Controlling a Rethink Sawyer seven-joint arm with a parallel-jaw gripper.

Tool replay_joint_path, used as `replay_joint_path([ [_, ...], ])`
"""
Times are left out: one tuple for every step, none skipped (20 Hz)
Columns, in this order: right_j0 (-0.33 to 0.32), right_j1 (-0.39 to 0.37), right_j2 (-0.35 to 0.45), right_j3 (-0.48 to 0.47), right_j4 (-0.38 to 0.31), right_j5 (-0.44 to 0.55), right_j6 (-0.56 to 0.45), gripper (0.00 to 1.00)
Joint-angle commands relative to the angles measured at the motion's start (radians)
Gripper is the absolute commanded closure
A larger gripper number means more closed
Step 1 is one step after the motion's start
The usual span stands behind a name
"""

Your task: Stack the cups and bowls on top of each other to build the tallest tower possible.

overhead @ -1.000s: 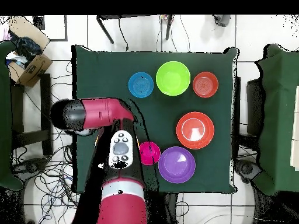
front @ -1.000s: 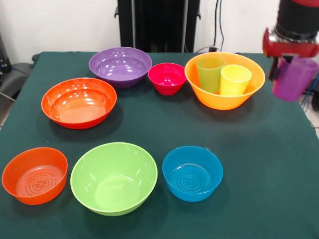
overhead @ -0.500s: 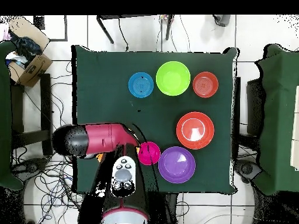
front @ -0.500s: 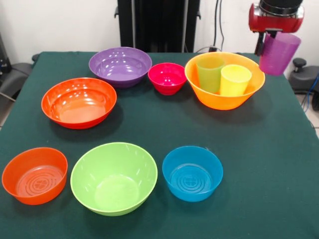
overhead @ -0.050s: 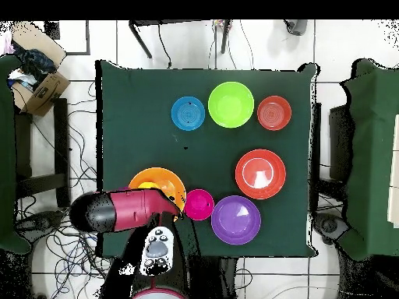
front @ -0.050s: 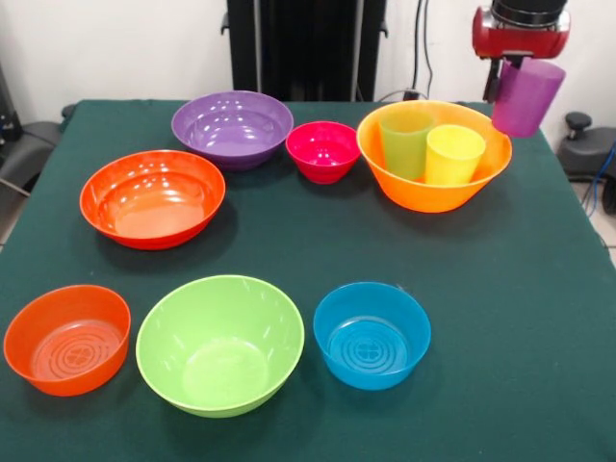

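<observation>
Progress is early: gripper (front @ -0.050s: 518,85) holds the purple cup (front @ -0.050s: 526,96) aloft at upper right of the front view, beside the big orange bowl (front @ -0.050s: 433,183) containing the green cup (front @ -0.050s: 405,141) and yellow cup (front @ -0.050s: 453,153); six bowls remain unstacked on the tabletop (front @ -0.050s: 500,318).

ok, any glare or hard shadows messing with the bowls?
Front view: white highlights on the inner walls of the purple bowl and red-orange bowl; shadows on the cloth soft. Overhead view: flat, even light, glare in the red-orange and purple bowls; the arm hides part of the big orange bowl.
</observation>
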Motion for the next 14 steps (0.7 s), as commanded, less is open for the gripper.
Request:
replay_joint_path([
  [0.031,0.044,0.023,0.106,-0.069,-0.088,0.107,1.0],
  [0.032,0.044,0.023,0.11,-0.071,-0.092,0.104,1.0],
  [0.031,0.045,0.025,0.119,-0.074,-0.1,0.101,1.0],
  [0.03,0.044,0.025,0.123,-0.076,-0.101,0.098,1.0],
  [0.03,0.044,0.025,0.127,-0.079,-0.101,0.095,1.0],
  [0.03,0.044,0.026,0.132,-0.082,-0.102,0.092,1.0],
  [0.031,0.044,0.024,0.136,-0.085,-0.102,0.091,1.0],
  [0.033,0.044,0.022,0.141,-0.09,-0.102,0.089,1.0],
  [0.035,0.044,0.018,0.145,-0.096,-0.103,0.087,1.0],
  [0.038,0.045,0.015,0.147,-0.099,-0.107,0.09,1.0],
  [0.044,0.048,0.008,0.139,-0.102,-0.105,0.093,1.0],
  [0.051,0.053,-0.001,0.137,-0.107,-0.117,0.102,1.0],
  [0.058,0.058,-0.011,0.136,-0.111,-0.132,0.111,1.0],
  [0.064,0.063,-0.022,0.134,-0.117,-0.149,0.12,1.0],
])
